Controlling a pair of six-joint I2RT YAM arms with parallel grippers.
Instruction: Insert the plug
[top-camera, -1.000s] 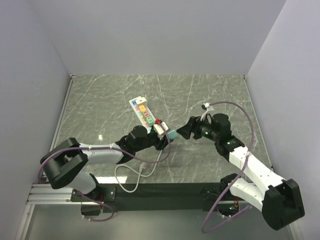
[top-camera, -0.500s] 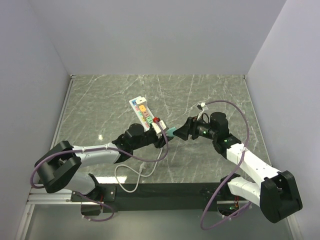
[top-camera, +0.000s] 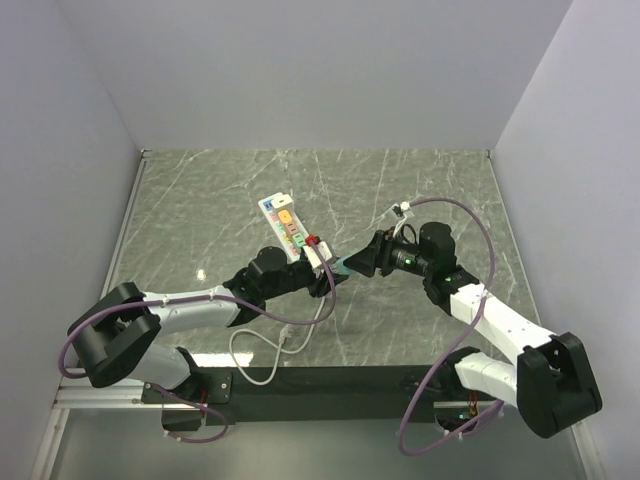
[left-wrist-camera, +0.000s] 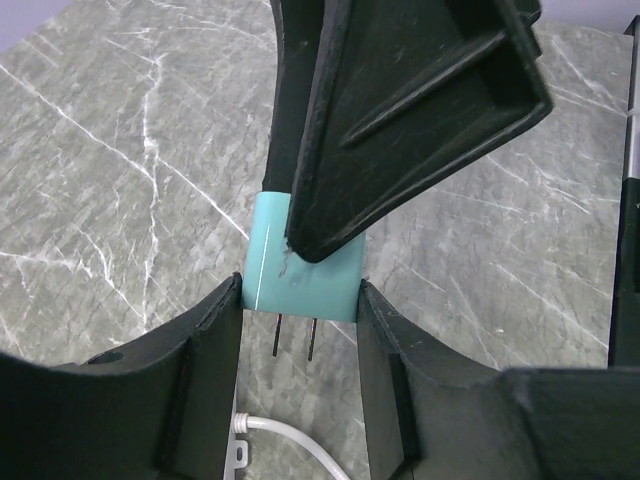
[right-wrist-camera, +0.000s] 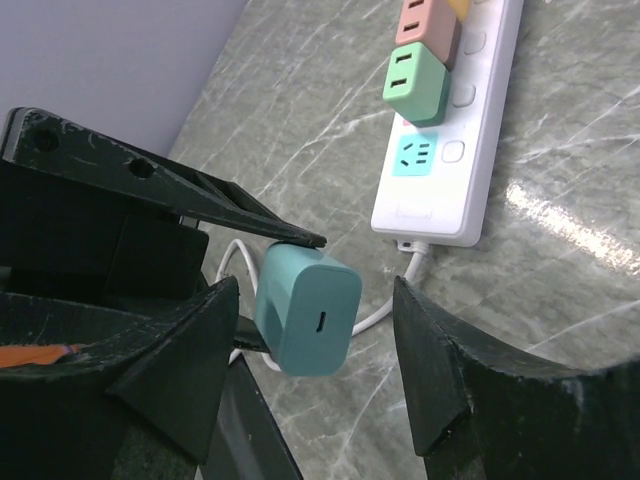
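The table (top-camera: 420, 190) is grey-green marble, boxed in by plain pale walls. From my seat I see the two arms meeting near its middle, just in front of the white power strip (top-camera: 288, 228), which lies flat and runs away from the arms. The teal plug (left-wrist-camera: 305, 270) is off the table, clamped between the two fingers of the left gripper (left-wrist-camera: 300, 292), with its two metal prongs (left-wrist-camera: 277, 335) bare and facing that wrist camera. The right gripper (right-wrist-camera: 312, 285) has its fingers spread wide on either side of the plug, and I see a gap on each side. On the strip, a green block (right-wrist-camera: 418, 85) sits plugged in beside an unused socket (right-wrist-camera: 413, 155) at the near end. A white cable (top-camera: 265, 350) loops towards the arm bases.
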